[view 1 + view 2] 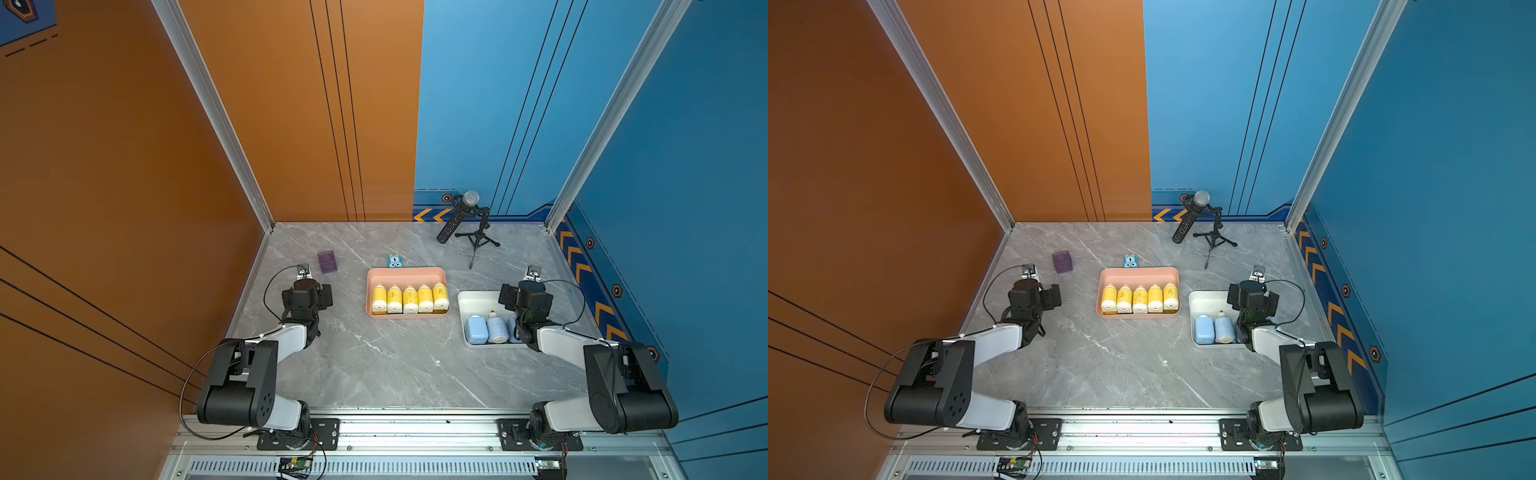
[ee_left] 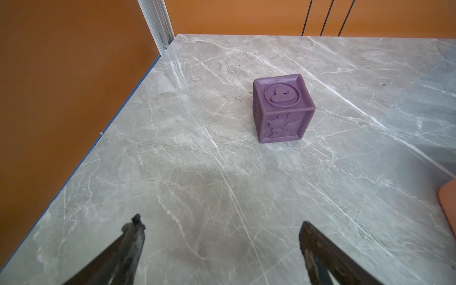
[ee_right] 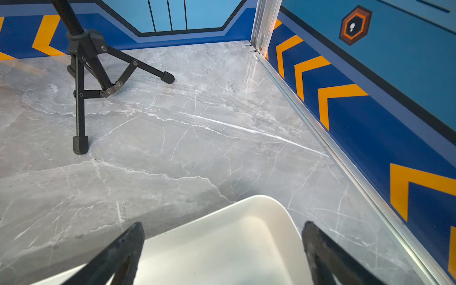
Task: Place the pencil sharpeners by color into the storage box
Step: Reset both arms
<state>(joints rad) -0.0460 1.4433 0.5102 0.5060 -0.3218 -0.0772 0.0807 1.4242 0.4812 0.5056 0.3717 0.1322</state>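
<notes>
Several yellow pencil sharpeners lie side by side in the pink storage box at mid-table. At least three light blue pencil sharpeners lie in the white storage box on the right; the right arm hides the rest of that box. My left gripper hovers open over bare table, left of the pink box, with nothing between its fingers. The right gripper stands open and empty above the white box's far end.
A dark purple cube stands just beyond the left gripper. A small blue cartoon-faced toy sits behind the pink box. A microphone on a tripod stands at the back right. Walls enclose three sides.
</notes>
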